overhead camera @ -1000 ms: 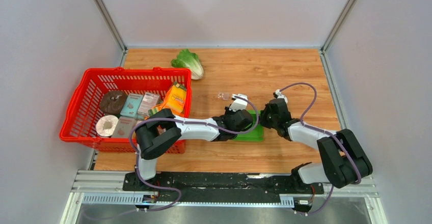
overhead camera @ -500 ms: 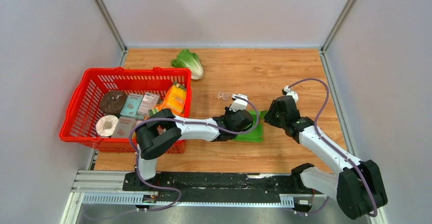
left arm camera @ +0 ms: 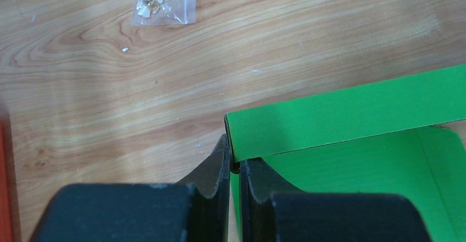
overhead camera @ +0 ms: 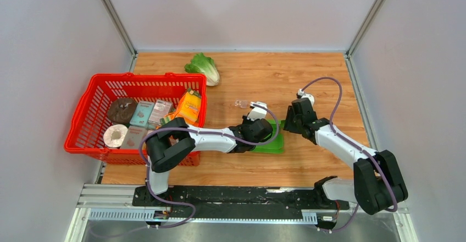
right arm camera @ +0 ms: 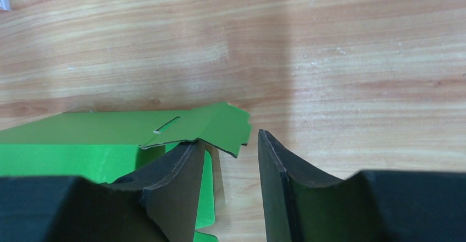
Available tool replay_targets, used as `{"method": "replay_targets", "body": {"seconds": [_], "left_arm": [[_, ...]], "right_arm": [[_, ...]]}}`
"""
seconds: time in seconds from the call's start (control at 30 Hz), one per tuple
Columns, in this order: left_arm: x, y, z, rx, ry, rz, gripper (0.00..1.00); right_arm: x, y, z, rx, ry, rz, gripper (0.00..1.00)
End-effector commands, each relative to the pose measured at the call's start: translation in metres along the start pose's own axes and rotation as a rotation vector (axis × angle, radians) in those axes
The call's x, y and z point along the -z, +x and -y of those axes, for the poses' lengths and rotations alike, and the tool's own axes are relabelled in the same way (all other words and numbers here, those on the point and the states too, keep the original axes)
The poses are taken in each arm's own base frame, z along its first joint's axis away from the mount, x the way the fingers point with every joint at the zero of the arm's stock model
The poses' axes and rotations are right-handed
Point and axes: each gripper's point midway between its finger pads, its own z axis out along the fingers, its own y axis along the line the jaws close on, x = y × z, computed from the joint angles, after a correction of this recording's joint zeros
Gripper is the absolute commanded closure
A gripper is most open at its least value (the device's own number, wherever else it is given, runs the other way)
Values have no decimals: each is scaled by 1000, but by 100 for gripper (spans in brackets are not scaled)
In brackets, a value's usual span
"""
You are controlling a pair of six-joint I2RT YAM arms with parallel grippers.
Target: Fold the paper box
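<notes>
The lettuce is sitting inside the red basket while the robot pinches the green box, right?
No. The lettuce lies on the table outside the red basket, past its far corner; the top view shows it. The left gripper does pinch the paper box.

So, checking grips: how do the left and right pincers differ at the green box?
The left pincer is clamped on a plain wall of the bright green card box; the right pincer stands open, gripping nothing. Left is at a corner, right at a slotted flap. Both are black.
</notes>
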Motion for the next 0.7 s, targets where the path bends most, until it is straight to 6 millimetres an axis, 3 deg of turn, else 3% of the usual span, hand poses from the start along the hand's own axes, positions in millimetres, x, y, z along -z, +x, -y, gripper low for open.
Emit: {"method": "replay_targets", "body": {"seconds": [0.0, 0.13, 0.2, 0.33, 0.5, 0.67], "left_arm": [[5, 26, -16, -118, -14, -82, 100], [5, 27, -16, -117, -7, -82, 100], [6, 28, -16, -109, -5, -84, 100], [6, 25, -15, -95, 4, -79, 100], [6, 24, -16, -98, 2, -76, 100], [7, 27, -17, -95, 6, -80, 100]], "right_arm": [[1, -29, -9, 24, -30, 109, 55], [4, -35, -7, 31, -32, 148, 53], [10, -40, -10, 31, -58, 175, 41], [19, -46, -19, 32, -125, 227, 38], [21, -44, -27, 28, -183, 238, 50], [17, -43, -29, 25, -185, 227, 70]]}}
